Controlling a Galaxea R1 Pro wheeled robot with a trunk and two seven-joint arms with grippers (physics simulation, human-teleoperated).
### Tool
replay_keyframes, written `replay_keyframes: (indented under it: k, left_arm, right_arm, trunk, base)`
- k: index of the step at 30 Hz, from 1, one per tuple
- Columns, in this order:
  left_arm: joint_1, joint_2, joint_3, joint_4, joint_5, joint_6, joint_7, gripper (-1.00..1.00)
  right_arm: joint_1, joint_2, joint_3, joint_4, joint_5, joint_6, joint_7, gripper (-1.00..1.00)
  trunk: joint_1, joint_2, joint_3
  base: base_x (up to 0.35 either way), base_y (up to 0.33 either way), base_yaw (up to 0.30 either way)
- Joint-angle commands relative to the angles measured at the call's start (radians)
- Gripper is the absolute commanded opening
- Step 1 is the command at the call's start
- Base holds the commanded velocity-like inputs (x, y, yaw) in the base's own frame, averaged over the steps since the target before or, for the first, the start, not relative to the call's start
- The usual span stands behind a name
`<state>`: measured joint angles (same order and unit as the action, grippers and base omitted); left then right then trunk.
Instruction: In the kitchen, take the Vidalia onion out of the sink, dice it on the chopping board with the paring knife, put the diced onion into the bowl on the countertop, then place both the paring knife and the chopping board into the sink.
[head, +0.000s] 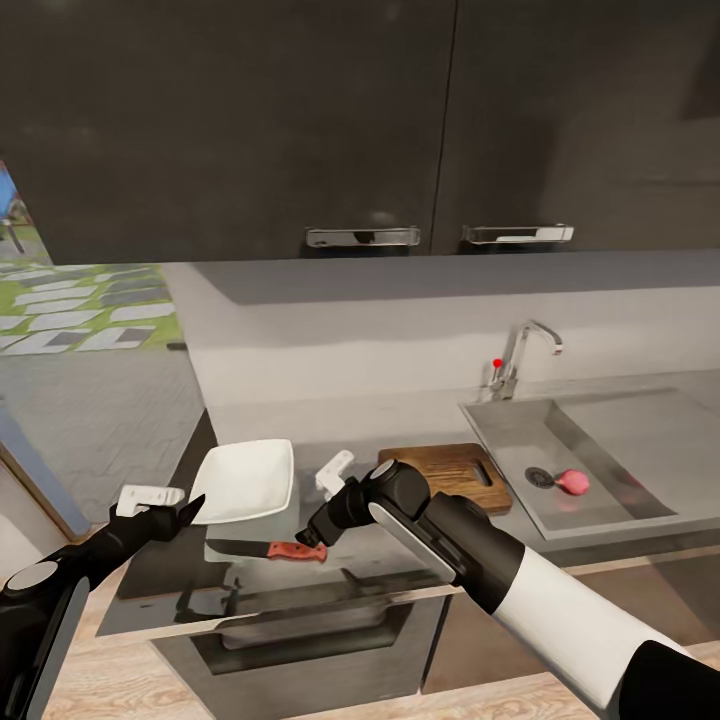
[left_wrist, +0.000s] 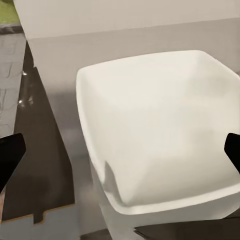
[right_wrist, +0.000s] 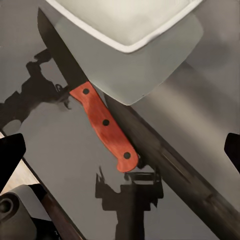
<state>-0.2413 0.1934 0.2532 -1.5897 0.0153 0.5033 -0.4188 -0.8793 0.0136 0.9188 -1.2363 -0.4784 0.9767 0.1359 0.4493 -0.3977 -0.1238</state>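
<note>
The right pincer (head: 312, 537) is held spread wide, empty, just above the knife (head: 268, 550) handle near the tabletop's (head: 400, 420) front edge. The left pincer (head: 190, 510) is spread too, empty, beside the bowl (head: 243, 480).

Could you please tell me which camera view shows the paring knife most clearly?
The right wrist view: the paring knife lies there large, handle rivets visible. The head view shows it small on the countertop by the bowl.

White bowl (head: 243, 480); reddish-orange knife handle (right_wrist: 105, 125) with dark rivets; dark brown chopping board (head: 450, 473); pinkish onion (head: 572, 482); grey sink (head: 640, 450); glossy dark grey surface (head: 180, 560).
</note>
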Motion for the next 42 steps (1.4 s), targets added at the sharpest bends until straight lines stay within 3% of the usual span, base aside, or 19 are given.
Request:
replay_keyframes:
  k: [1,9,42]
  left_arm:
    - [-0.001,0.0,0.001,-0.001,0.002,0.007,-0.005,1.0]
    - [-0.001,0.0,0.001,-0.001,0.002,0.007,-0.005,1.0]
    - [-0.001,0.0,0.001,-0.001,0.002,0.007,-0.005,1.0]
  right_arm:
    - [-0.001,0.0,0.0,0.0,0.01,0.004,0.01,1.0]
    - [-0.001,0.0,0.142,0.0,0.011,0.007,0.01,1.0]
    - [-0.001,0.0,0.152,0.0,0.01,0.014,0.007,1.0]
  trunk:
    - [0.001,-0.002,-0.002]
    - [0.001,-0.002,-0.002]
    - [0.001,-0.002,-0.002]
  base:
    - [0.0,0.01,0.0]
    - [0.0,0.001,0.0]
    - [0.031,0.0,0.0]
